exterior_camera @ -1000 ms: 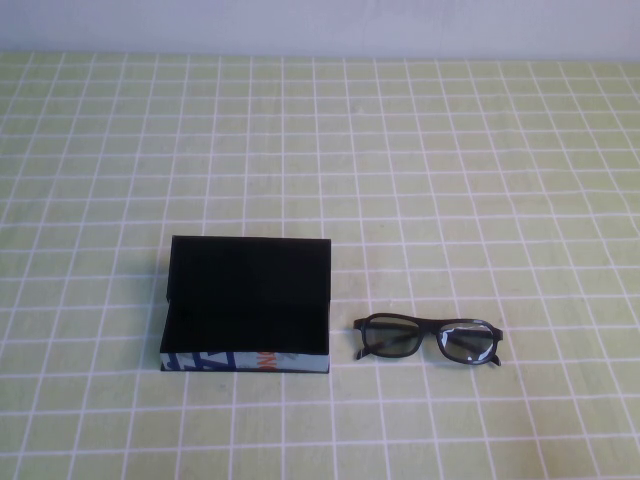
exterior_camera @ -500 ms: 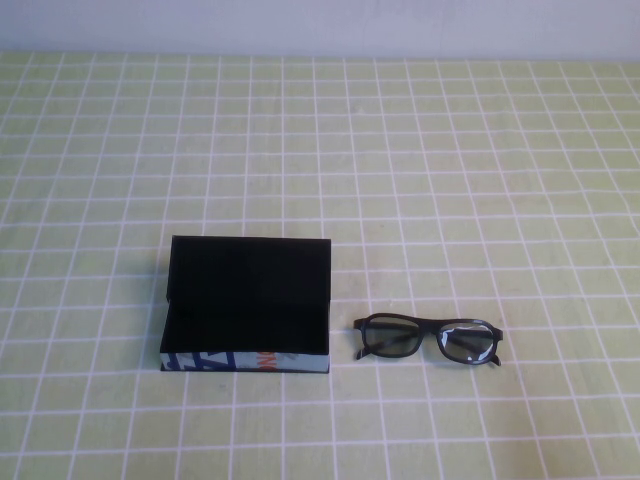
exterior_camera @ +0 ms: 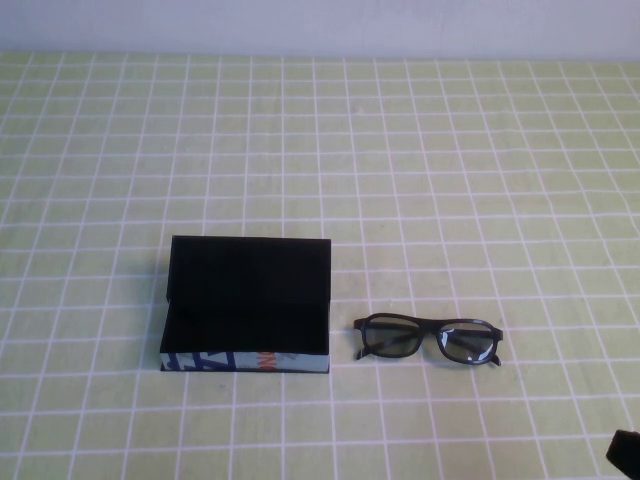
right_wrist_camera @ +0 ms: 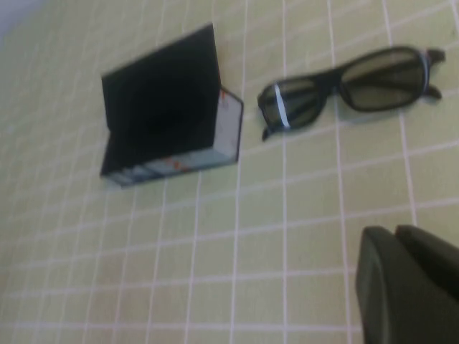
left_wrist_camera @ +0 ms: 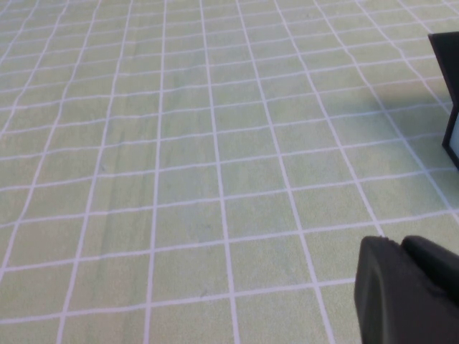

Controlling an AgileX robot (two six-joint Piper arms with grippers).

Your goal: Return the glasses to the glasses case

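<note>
The glasses case [exterior_camera: 247, 300] stands open on the green checked cloth, left of centre, with its lid up at the back and its white printed side toward me. The black glasses [exterior_camera: 428, 340] lie just right of it, folded, lenses toward me. My right gripper [exterior_camera: 625, 455] shows only as a dark corner at the near right edge, well short of the glasses. In the right wrist view its fingers [right_wrist_camera: 394, 233] are shut and empty, with the glasses [right_wrist_camera: 351, 86] and case [right_wrist_camera: 165, 115] ahead. My left gripper [left_wrist_camera: 401, 244] is shut and empty; the case's edge [left_wrist_camera: 448, 79] is to one side.
The green cloth with white grid lines [exterior_camera: 400, 150] covers the whole table. A pale wall [exterior_camera: 320, 25] runs along the far edge.
A dark part of my right gripper has come into the high view at the near right corner. The glasses and the case have not moved.
</note>
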